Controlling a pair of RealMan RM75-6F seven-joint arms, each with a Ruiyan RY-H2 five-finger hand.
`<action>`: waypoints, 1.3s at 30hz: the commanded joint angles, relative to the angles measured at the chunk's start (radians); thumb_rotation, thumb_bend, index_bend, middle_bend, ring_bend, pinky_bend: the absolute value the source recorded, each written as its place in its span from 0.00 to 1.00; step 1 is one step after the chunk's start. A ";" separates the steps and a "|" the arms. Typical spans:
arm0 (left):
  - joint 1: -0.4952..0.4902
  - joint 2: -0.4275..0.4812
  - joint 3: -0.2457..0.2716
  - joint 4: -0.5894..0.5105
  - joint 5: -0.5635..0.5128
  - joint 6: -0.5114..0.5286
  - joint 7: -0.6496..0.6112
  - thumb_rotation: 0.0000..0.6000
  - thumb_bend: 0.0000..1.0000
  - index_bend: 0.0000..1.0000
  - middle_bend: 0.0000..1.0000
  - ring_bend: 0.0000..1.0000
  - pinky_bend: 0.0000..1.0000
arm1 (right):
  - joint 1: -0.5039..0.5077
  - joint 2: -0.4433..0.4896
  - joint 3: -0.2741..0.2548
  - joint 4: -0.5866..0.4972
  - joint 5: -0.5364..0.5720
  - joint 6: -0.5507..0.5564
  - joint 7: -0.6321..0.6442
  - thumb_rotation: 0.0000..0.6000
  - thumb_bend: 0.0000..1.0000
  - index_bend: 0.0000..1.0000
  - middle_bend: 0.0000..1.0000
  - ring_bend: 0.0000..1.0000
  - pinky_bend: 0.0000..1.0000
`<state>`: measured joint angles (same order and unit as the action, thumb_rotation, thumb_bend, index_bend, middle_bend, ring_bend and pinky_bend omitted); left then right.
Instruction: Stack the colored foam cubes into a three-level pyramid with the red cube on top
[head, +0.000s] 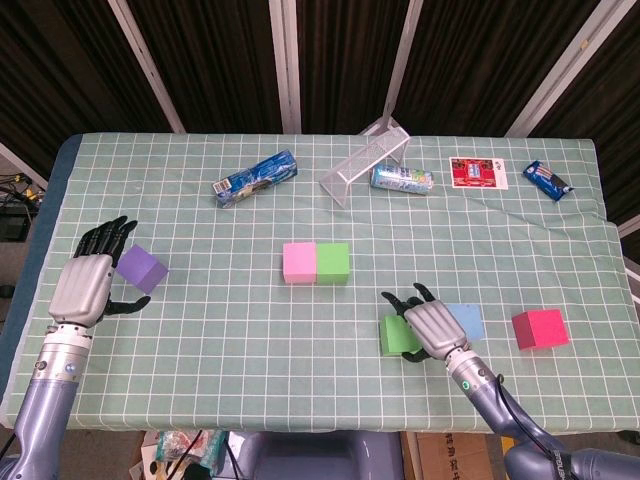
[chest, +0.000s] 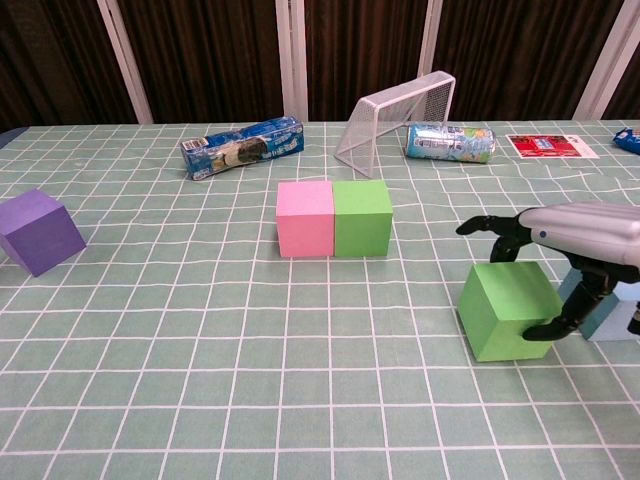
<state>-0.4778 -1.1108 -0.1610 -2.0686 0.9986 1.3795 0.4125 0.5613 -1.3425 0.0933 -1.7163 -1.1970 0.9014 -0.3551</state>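
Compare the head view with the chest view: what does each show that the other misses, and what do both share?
Only the head view shows the left robot hand beside the purple cube, and the red cube.

The chest view adds nothing of its own; it only brings things closer.

Both show the pink cube touching a green cube, the right robot hand at the other green cube, the blue cube and the wire goal.
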 joint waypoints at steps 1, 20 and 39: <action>-0.001 -0.003 -0.002 0.002 0.003 0.003 0.013 1.00 0.11 0.00 0.01 0.01 0.04 | 0.034 -0.005 0.045 0.010 0.039 -0.009 -0.004 1.00 0.24 0.00 0.46 0.28 0.06; 0.002 -0.012 -0.024 0.000 -0.010 0.016 0.049 1.00 0.11 0.00 0.01 0.01 0.04 | 0.211 -0.041 0.172 0.205 0.365 -0.098 -0.027 1.00 0.24 0.00 0.46 0.28 0.06; -0.006 -0.022 -0.042 0.021 -0.058 -0.008 0.059 1.00 0.11 0.00 0.01 0.01 0.04 | 0.328 -0.131 0.172 0.325 0.493 -0.134 -0.040 1.00 0.24 0.00 0.46 0.28 0.06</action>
<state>-0.4833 -1.1328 -0.2031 -2.0474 0.9411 1.3717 0.4721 0.8850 -1.4699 0.2654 -1.3933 -0.7088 0.7705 -0.3941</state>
